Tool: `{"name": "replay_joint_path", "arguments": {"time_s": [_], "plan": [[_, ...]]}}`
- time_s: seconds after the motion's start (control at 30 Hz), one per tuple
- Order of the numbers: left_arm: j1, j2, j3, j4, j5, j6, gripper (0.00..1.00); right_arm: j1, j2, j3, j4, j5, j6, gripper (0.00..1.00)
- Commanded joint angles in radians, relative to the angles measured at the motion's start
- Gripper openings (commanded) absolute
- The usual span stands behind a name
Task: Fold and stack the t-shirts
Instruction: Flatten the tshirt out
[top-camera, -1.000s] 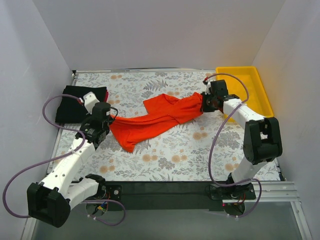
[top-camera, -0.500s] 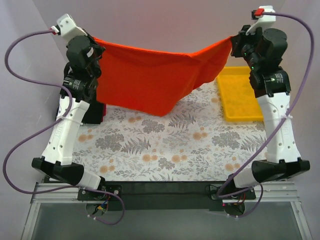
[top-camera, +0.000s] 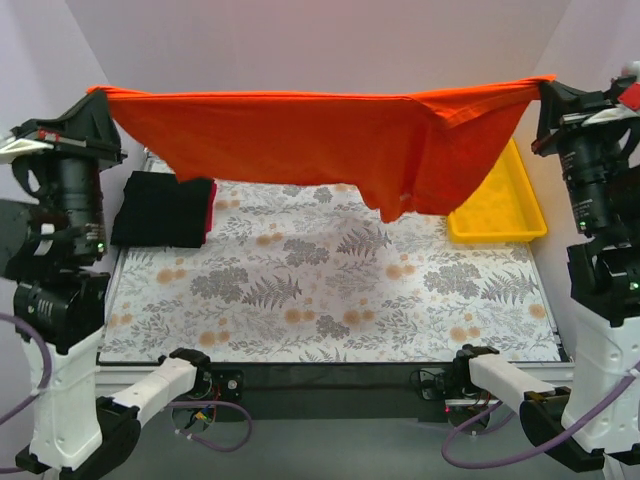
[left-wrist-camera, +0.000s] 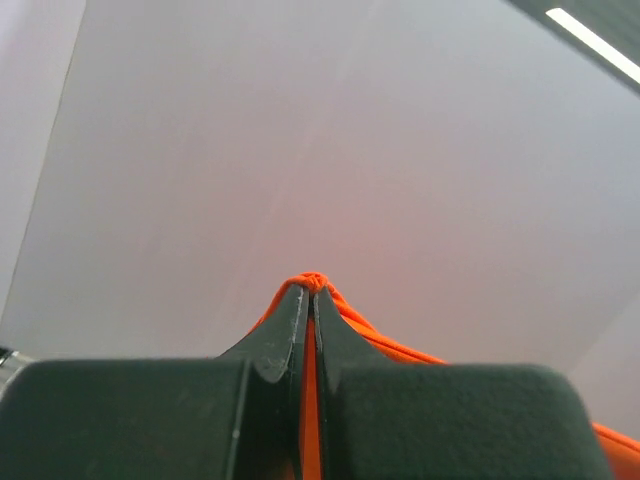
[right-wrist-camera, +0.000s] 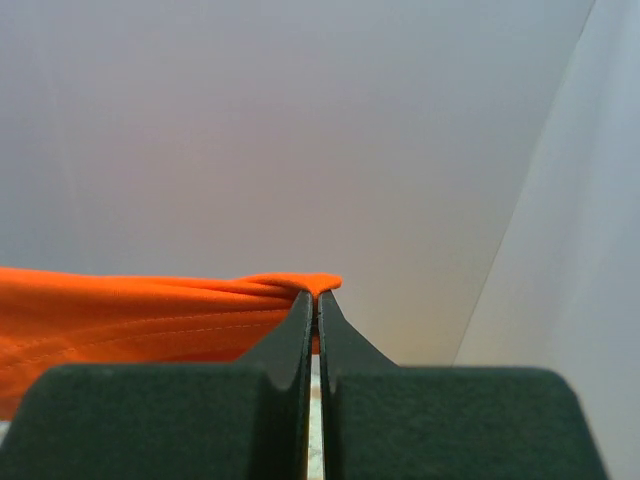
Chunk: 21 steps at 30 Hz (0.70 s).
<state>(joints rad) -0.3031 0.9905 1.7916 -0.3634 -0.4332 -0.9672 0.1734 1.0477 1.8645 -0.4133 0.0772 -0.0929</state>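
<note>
no readable text, labels, brands or numbers anywhere

The top camera looks down from above and behind the arm bases (top-camera: 214, 382), taking in the whole orange-red t-shirt (top-camera: 300, 135). Each wrist camera sits close behind its gripper, the left gripper (left-wrist-camera: 312, 290) and the right gripper (right-wrist-camera: 316, 293), facing the wall (left-wrist-camera: 300, 140) past one pinched corner of that shirt.

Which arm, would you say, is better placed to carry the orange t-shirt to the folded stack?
Left, probably: left claw grips the orange t-shirt nearest the folded stack; right claw grips it by the tray.
</note>
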Motion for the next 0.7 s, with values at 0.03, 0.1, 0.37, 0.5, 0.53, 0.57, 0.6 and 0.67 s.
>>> {"name": "replay_joint_path", "arguments": {"time_s": [0.03, 0.1, 0.37, 0.5, 0.53, 0.57, 0.6, 0.67], "plan": [[0.009, 0.014, 0.020, -0.038, 0.108, 0.021, 0.00, -0.003, 0.017, 0.096, 0.060, 0.039, -0.097, 0.01], [0.009, 0.026, 0.029, -0.054, 0.137, 0.019, 0.00, -0.005, 0.046, 0.133, 0.059, 0.039, -0.128, 0.01], [0.009, 0.181, -0.127, -0.037, 0.045, 0.025, 0.00, -0.003, 0.210, 0.112, 0.062, -0.030, -0.160, 0.01], [0.009, 0.328, -0.251, -0.029, -0.076, 0.001, 0.00, -0.003, 0.325, 0.004, 0.079, -0.105, -0.163, 0.01], [0.019, 0.364, -0.270, -0.028, -0.090, -0.005, 0.00, -0.005, 0.353, -0.016, 0.088, -0.114, -0.166, 0.01], [0.028, 0.397, -0.300, -0.025, -0.094, -0.017, 0.00, -0.003, 0.379, -0.043, 0.120, -0.126, -0.165, 0.01], [0.039, 0.475, -0.314, -0.020, -0.090, -0.048, 0.00, -0.003, 0.431, -0.089, 0.139, -0.149, -0.163, 0.01], [0.082, 0.551, -0.345, 0.000, -0.067, -0.085, 0.00, -0.003, 0.484, -0.126, 0.201, -0.168, -0.162, 0.01]]}}
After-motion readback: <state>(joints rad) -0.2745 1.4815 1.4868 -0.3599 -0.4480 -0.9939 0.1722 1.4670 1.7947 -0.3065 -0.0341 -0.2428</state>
